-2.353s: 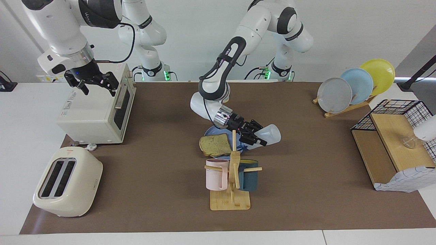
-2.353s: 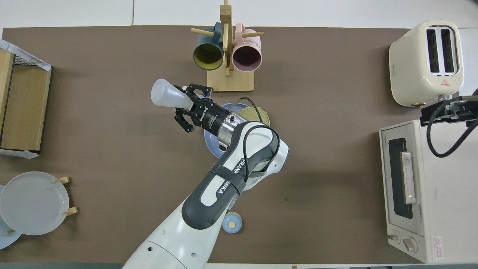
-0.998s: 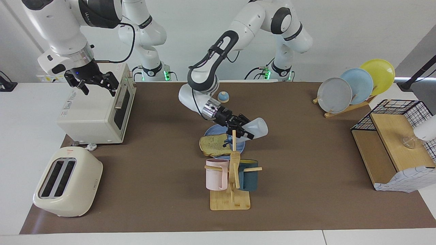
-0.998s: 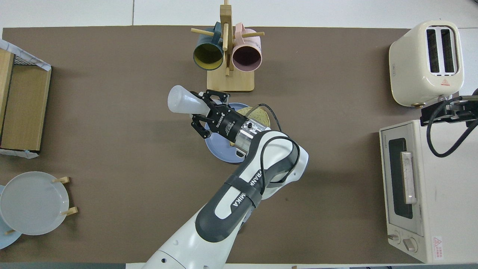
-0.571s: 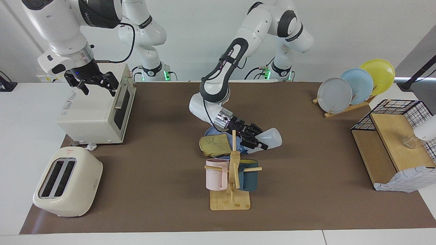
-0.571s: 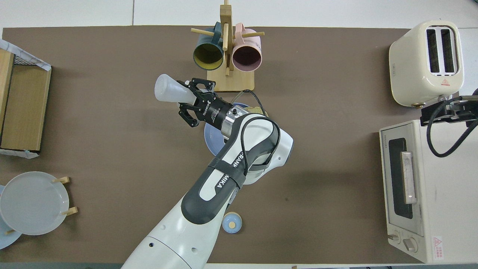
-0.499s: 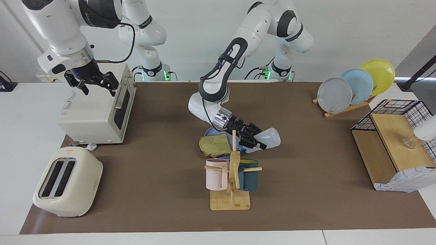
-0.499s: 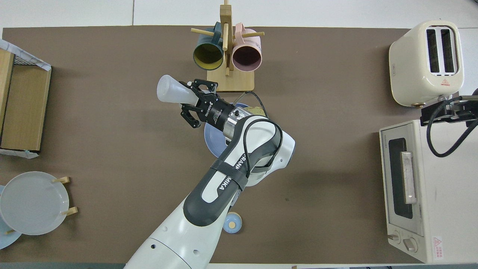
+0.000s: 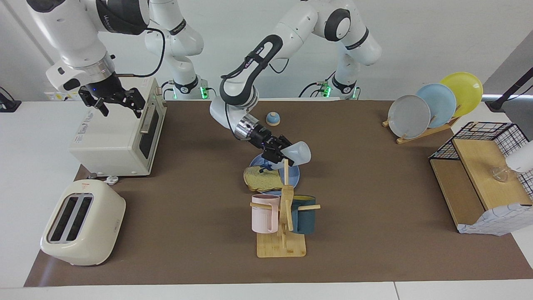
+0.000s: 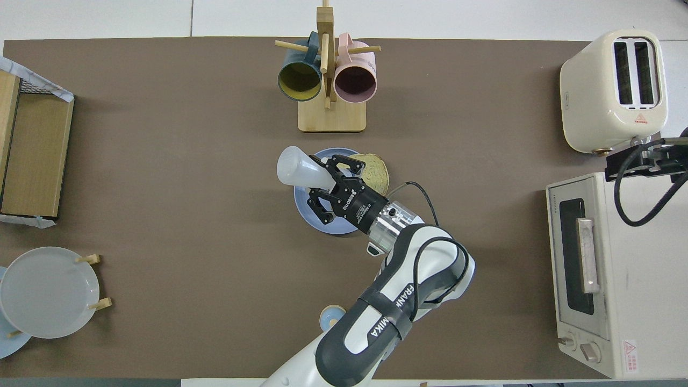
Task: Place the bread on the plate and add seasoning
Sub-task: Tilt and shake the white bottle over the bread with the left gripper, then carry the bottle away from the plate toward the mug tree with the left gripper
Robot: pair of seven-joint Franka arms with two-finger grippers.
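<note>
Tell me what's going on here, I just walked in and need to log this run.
The left gripper is shut on the seasoning bottle, holding it tipped over the blue plate. The bread lies on that plate, overhanging its rim toward the right arm's end of the table. The right gripper waits open above the toaster oven.

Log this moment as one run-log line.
left gripper: shut on seasoning bottle, tipped over plate | bread: on plate | right gripper: open, waits over toaster oven
</note>
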